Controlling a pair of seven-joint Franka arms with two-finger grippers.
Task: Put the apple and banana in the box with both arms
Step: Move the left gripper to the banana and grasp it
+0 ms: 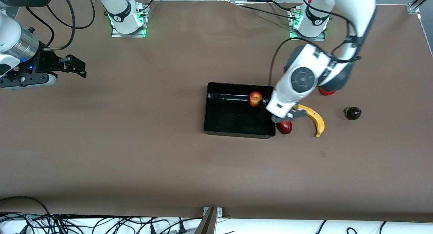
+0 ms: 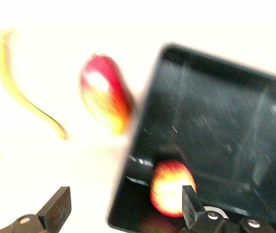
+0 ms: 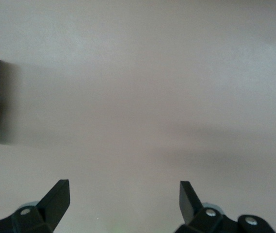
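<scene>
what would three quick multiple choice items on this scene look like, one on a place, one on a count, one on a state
1. Where is the apple?
A. in the box
B. on the table beside the banana
C. in the left claw

2. How many fruits lie in the box?
A. none
B. one
C. two

3. How are the left claw's fingers?
A. shut on the banana
B. shut on nothing
C. open

Answers: 1 A, it sits on the black floor. 2 B, the banana lies on the table outside. 3 C, the fingers stand apart, empty.
</scene>
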